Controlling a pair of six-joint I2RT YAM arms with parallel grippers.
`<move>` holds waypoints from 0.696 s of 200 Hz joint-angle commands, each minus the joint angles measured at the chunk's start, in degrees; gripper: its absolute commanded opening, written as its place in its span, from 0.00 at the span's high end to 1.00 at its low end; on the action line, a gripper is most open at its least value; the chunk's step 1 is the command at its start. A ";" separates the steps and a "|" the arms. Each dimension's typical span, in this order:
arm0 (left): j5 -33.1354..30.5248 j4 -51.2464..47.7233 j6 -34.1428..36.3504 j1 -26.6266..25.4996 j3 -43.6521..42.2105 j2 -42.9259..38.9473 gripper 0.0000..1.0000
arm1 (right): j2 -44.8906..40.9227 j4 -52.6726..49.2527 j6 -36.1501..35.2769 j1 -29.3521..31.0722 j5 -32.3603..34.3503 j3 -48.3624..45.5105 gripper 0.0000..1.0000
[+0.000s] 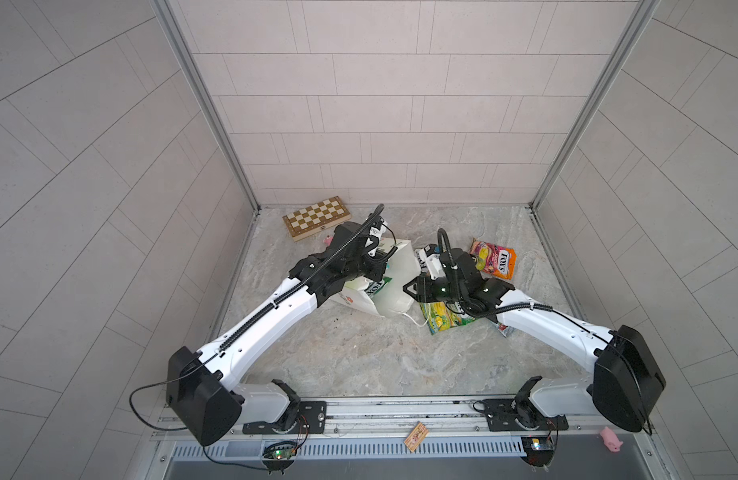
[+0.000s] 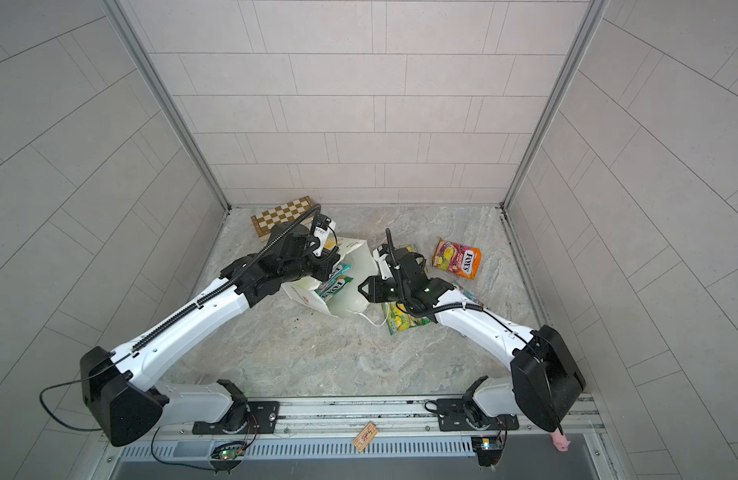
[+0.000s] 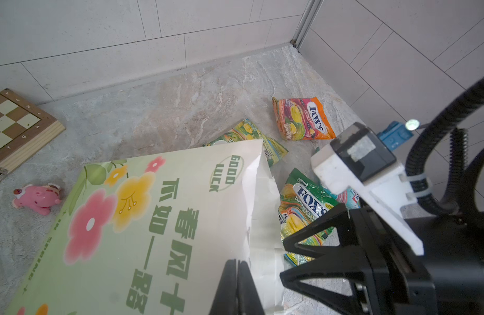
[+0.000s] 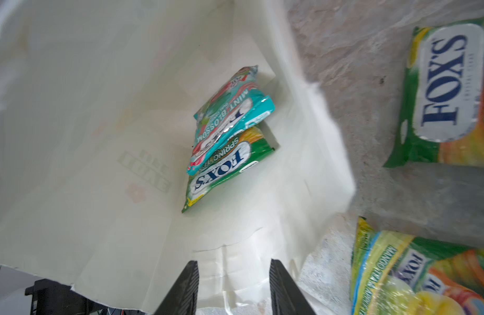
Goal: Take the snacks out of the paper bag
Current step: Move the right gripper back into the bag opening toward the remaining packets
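Two snacks, a teal packet (image 4: 230, 117) and a green packet (image 4: 224, 169), are lying deep inside the paper bag (image 1: 394, 291), which is leaning on the tabletop (image 1: 359, 353). The pink-orange packet (image 1: 492, 257) and green-yellow packets (image 1: 444, 320) are lying outside. The left tool (image 3: 236, 286) is pinching the bag's rim, and the right tool (image 4: 234, 263) is hovering parted and empty at its mouth.

Both top views look steeply down from high over the near edge onto the whole table (image 1: 359, 353) (framing almost identical). Left wrist view looks closely along the outside of the bag (image 3: 153, 231); right wrist view faces into its mouth, nearer still.
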 commanded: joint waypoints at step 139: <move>-1.90 5.70 -2.85 -0.03 -3.32 -3.14 1.00 | 18.15 1.77 10.51 7.59 10.06 10.43 0.60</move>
